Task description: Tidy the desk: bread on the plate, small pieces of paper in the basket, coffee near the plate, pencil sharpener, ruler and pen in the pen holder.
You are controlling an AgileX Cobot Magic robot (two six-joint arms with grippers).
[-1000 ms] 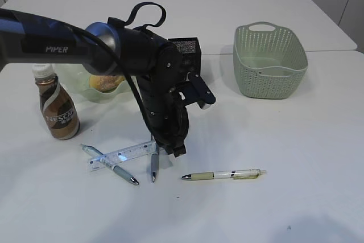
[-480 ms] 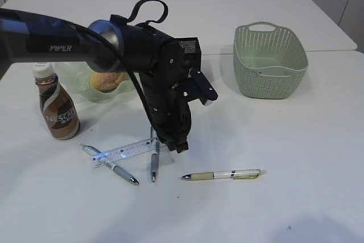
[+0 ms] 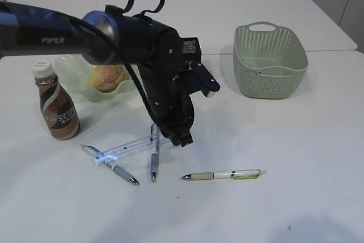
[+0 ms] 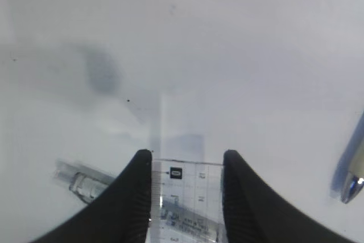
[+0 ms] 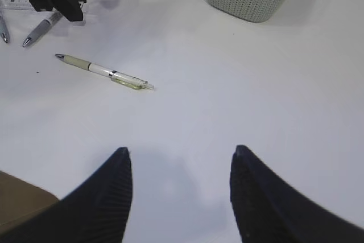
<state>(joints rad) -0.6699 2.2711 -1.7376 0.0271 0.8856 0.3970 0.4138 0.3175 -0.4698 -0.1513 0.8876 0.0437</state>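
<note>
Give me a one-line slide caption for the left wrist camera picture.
Left gripper closed on the clear ruler just above the white desk, a pen at the right edge.

Clear ruler tilted, bread on plate

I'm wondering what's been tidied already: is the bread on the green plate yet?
Yes, the bread sits inside the wavy green plate behind the coffee bottle.
</note>
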